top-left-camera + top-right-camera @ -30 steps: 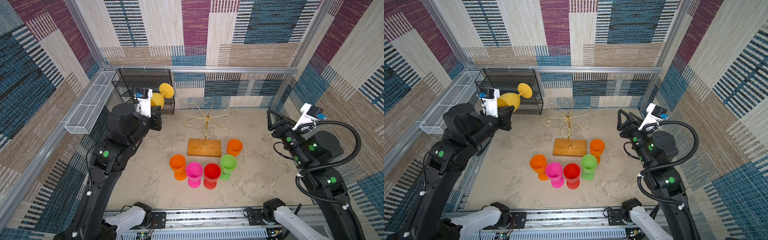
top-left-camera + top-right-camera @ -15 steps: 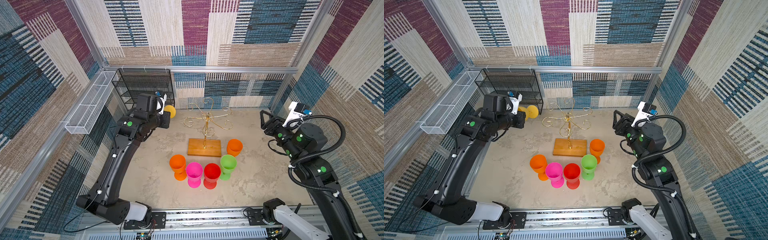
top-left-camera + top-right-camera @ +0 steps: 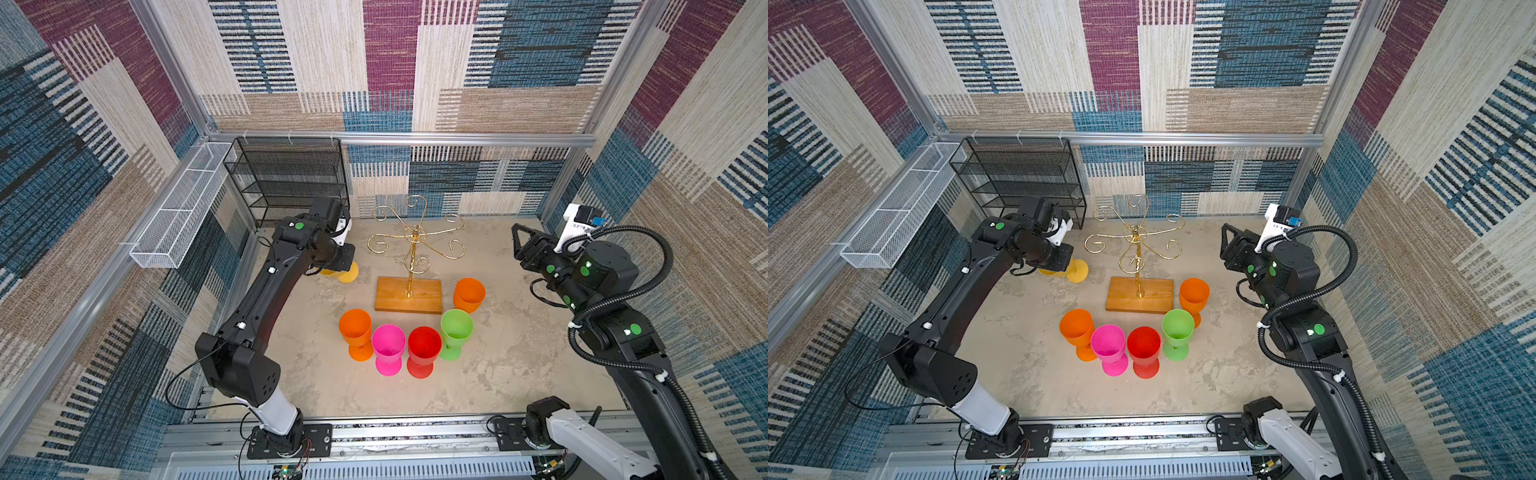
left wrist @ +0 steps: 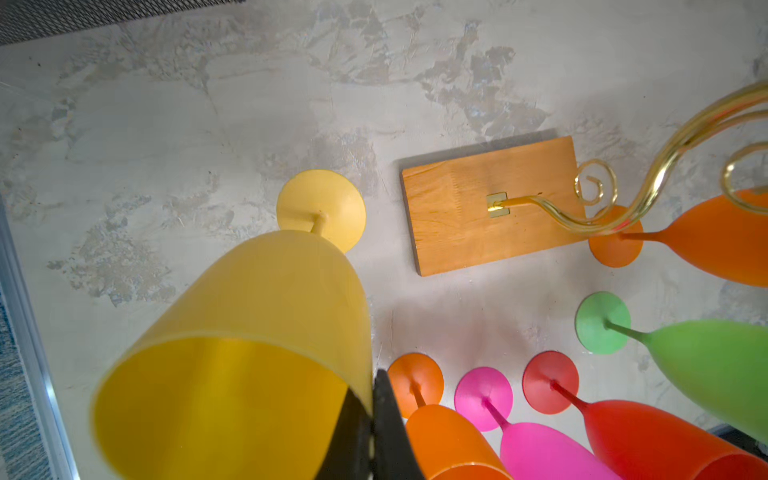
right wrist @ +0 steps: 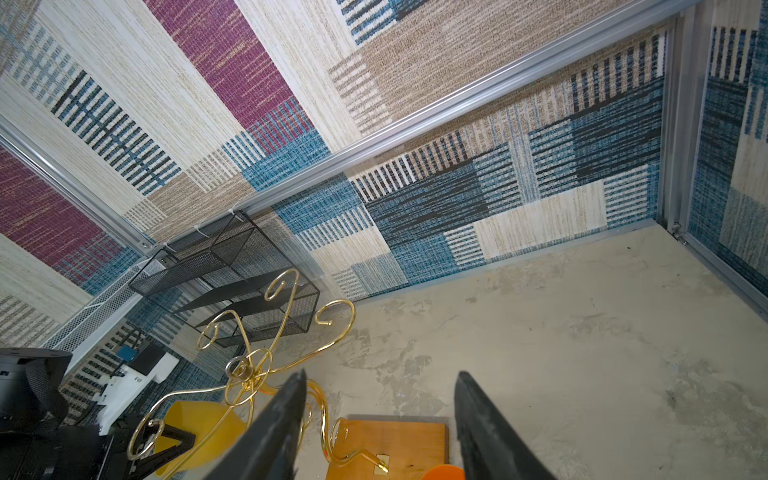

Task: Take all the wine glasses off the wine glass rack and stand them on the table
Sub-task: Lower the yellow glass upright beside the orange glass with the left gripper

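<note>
A yellow wine glass (image 4: 257,311) is held in the air, still a little tilted, left of the wine glass rack (image 3: 415,239), apart from it. Its foot (image 3: 347,272) is still above the table surface. My left gripper (image 4: 372,382) is shut on the rim of its bowl, one finger inside and one outside. In both top views the left gripper (image 3: 338,255) covers most of the glass (image 3: 1077,270). The gold wire rack (image 3: 1136,241) carries no glass on its scroll arms and stands on a wooden base (image 4: 457,208). My right gripper (image 5: 380,374) is open and empty, in the air to the right of the rack (image 5: 249,365).
Several upright glasses stand before the rack's base: orange (image 3: 355,328), pink (image 3: 388,343), red (image 3: 424,345), green (image 3: 456,328), and another orange (image 3: 469,293) at its right end. A black mesh shelf (image 3: 291,178) and a white mesh basket (image 3: 178,208) line the back left.
My left arm has brought the yellow glass down from near the black shelf to above the table left of the rack, turning it upright. My right arm has shifted slightly.
</note>
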You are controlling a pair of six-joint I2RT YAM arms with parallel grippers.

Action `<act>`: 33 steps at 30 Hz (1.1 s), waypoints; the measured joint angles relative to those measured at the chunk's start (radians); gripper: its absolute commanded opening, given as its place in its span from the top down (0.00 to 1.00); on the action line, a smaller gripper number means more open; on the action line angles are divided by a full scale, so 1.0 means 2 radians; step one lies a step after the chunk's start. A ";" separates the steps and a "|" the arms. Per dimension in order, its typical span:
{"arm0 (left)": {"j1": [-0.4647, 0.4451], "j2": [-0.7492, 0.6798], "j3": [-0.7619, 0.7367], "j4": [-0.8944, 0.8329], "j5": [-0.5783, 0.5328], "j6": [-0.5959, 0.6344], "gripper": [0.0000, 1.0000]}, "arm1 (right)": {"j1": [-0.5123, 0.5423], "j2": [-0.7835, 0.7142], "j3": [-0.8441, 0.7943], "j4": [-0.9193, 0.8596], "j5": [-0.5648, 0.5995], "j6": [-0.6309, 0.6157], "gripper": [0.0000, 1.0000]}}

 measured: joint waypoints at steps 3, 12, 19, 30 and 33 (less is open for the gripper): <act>-0.006 0.007 -0.019 -0.004 0.008 0.000 1.00 | 0.000 0.006 -0.004 0.000 -0.004 -0.001 0.41; -0.023 0.020 -0.047 -0.021 0.009 -0.002 1.00 | 0.000 0.017 -0.006 -0.001 -0.017 -0.003 0.41; -0.039 0.039 -0.039 -0.039 0.008 -0.002 1.00 | 0.000 0.016 -0.008 -0.001 -0.017 -0.003 0.41; -0.047 0.063 -0.029 -0.051 0.005 -0.002 1.00 | 0.000 0.010 -0.014 -0.001 -0.017 -0.005 0.41; -0.048 0.068 -0.029 -0.051 0.000 -0.002 1.00 | -0.001 0.008 -0.015 -0.001 -0.017 -0.005 0.41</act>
